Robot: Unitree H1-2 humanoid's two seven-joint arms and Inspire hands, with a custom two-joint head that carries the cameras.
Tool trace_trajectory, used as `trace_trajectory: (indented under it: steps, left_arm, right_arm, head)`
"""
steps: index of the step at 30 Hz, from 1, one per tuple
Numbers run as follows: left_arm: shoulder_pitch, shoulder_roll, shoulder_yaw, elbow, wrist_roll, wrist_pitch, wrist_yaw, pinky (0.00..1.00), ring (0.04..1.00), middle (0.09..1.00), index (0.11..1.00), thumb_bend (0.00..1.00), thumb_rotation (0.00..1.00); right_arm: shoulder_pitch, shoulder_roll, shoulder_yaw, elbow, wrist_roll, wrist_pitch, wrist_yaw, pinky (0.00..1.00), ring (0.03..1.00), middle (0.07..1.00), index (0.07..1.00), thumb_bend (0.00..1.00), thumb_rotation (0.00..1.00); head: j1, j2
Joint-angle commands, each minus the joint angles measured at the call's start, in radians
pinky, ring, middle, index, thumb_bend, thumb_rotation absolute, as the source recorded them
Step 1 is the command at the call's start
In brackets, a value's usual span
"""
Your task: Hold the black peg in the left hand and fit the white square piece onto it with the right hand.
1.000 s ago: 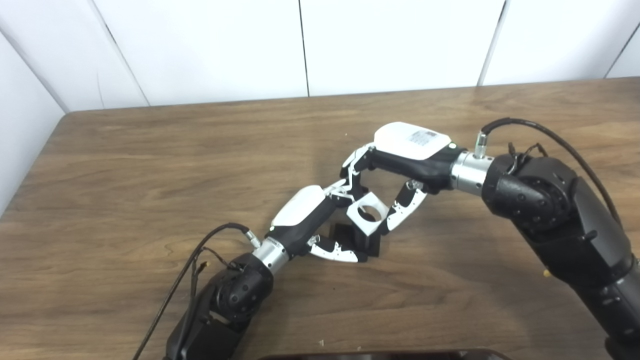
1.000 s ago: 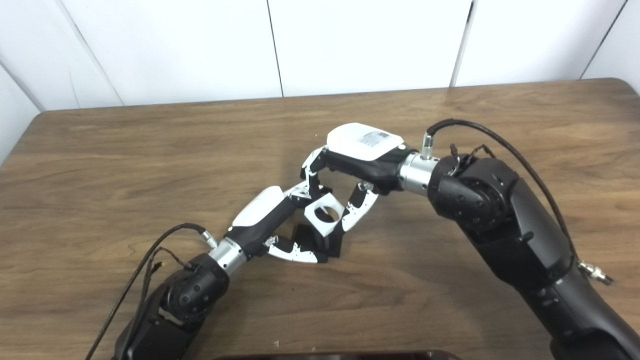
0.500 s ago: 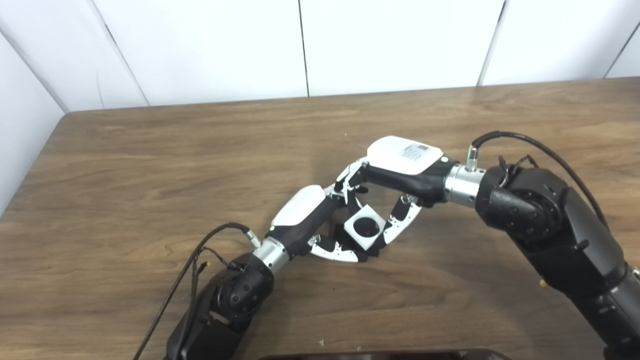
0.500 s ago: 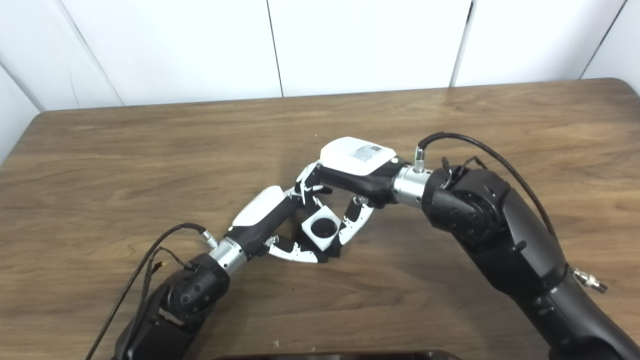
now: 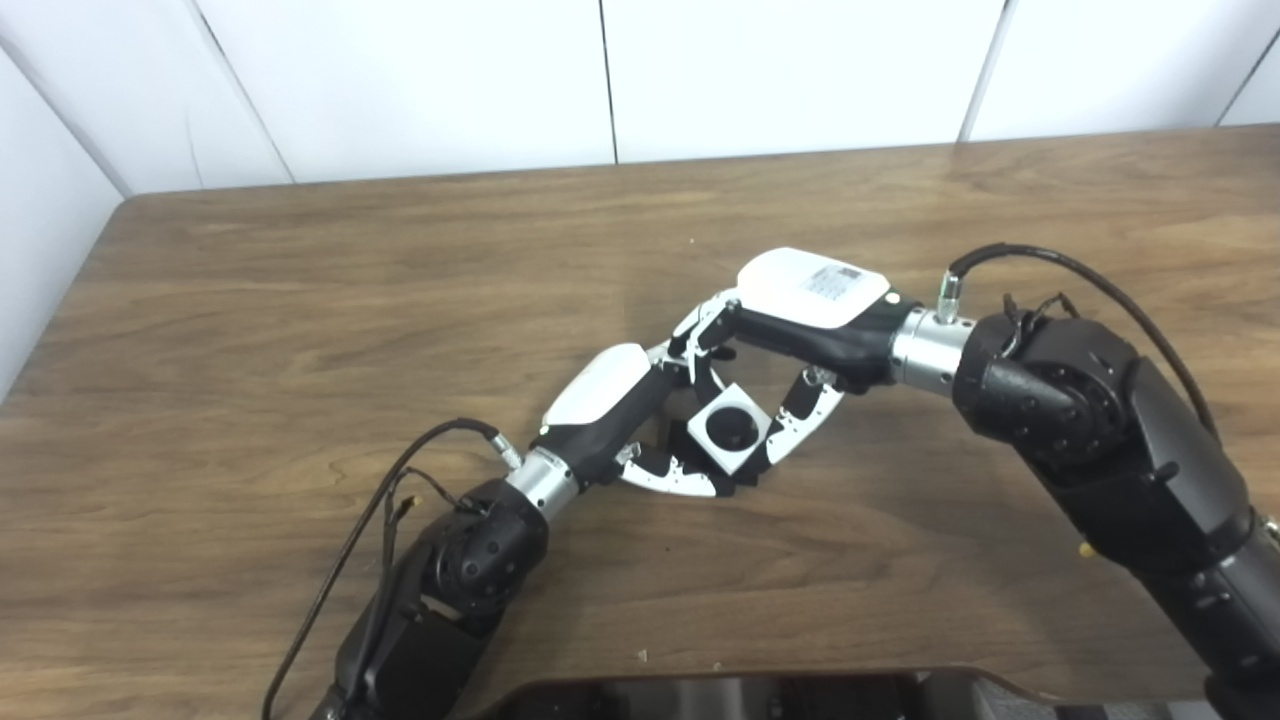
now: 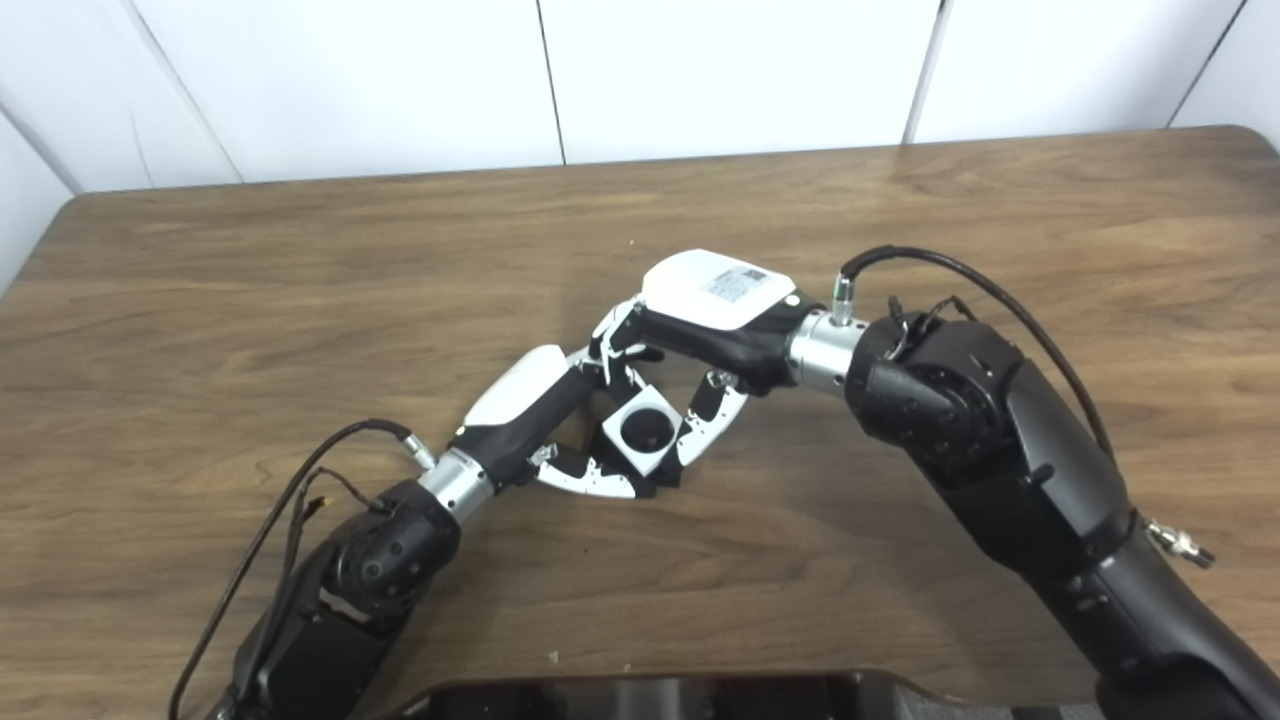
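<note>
White square piece [image 5: 729, 431] — unmoved since half-second ago

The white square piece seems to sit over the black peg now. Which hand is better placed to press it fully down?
The right hand, probably. Its fingers flank the white square piece from above, while the left hand is low beside the black peg, steadying it.

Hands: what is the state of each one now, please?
Left hand: shut on the black peg.
Right hand: shut on the white square piece.
</note>
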Motion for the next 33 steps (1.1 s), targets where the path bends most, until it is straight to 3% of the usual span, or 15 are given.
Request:
trace_trajectory:
  steps: [1,19,33]
  left_arm:
    - [0.029,0.017,-0.029,0.021,0.036,0.051,-0.054,0.92,0.972,0.893,0.491,0.52,0.08]
    - [0.031,0.015,-0.038,0.012,0.040,0.061,-0.058,0.93,0.970,0.893,0.491,0.52,0.08]
    - [0.028,0.017,-0.042,0.015,0.036,0.066,-0.057,0.93,0.975,0.895,0.491,0.52,0.07]
  right_arm:
    - [-0.031,-0.008,-0.004,0.017,-0.008,-0.012,0.001,0.69,0.789,0.769,0.483,0.52,0.13]
    - [-0.025,0.004,-0.010,0.101,-0.036,-0.010,-0.044,0.68,0.793,0.769,0.483,0.52,0.14]
    - [-0.018,-0.003,-0.001,0.099,-0.052,-0.007,-0.042,0.67,0.796,0.771,0.483,0.52,0.14]
  head:
    - [0.002,0.001]
    - [0.004,0.008]
    - [-0.003,0.009]
